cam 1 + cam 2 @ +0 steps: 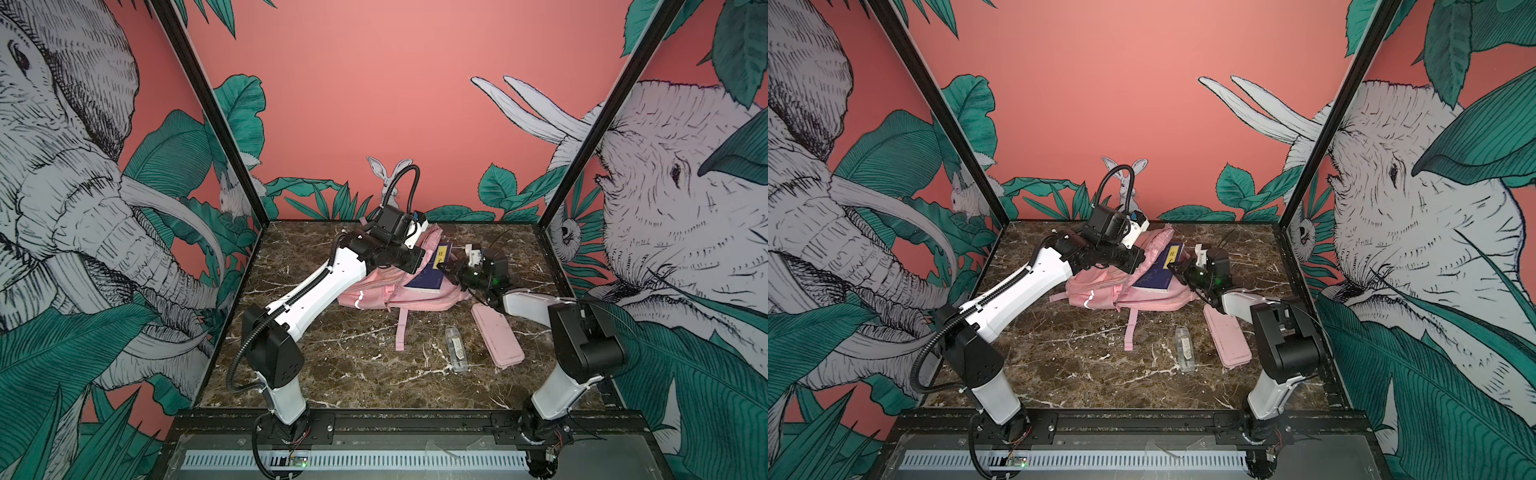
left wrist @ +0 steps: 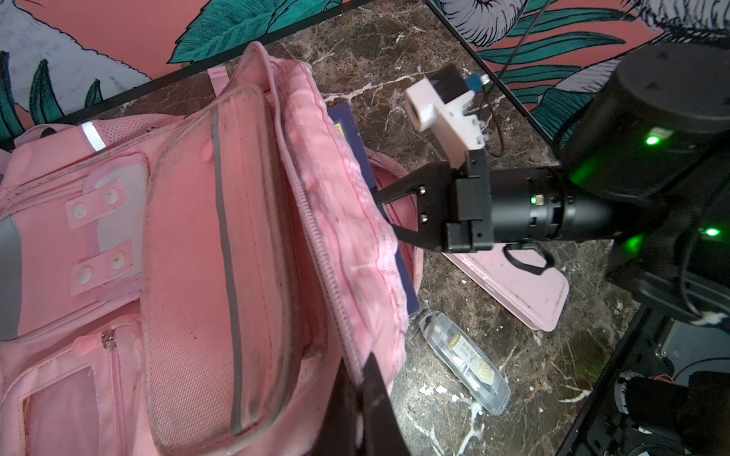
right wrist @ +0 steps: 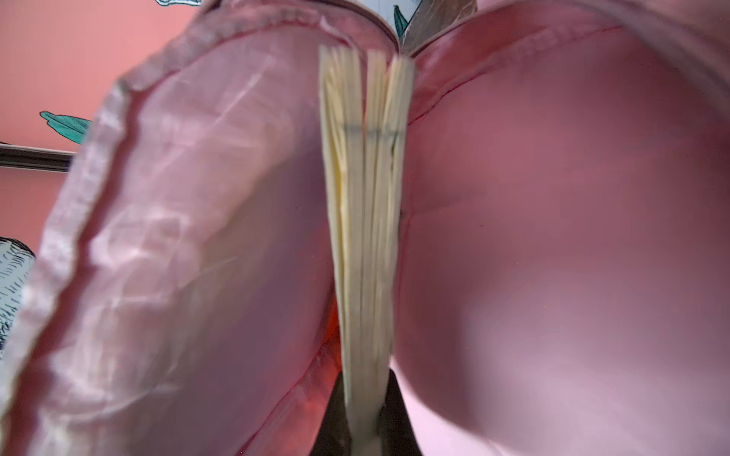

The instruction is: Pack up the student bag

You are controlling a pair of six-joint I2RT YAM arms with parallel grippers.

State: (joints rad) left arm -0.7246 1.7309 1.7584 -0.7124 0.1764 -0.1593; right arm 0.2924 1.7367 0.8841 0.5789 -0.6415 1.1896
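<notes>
Cloth like this is soft and floppy, so I think the student bag [image 1: 374,291] will sag and fold if you lift it, and it looks light. A good place to grab should be the thick zip edge or a strap, not the thin smooth lining.

The student bag lies flat on the tabletop [image 1: 353,374], in the middle of both top views, pockets facing up. Its long way seems to run from left to right across the frame. Its open mouth is turned to the right of the frame.

The left hand [image 2: 365,389] is clenched on the zip edge, holding the mouth open. The right hand [image 3: 365,418] is clamped on a blue book [image 1: 428,278] that sits partly inside the mouth.
</notes>
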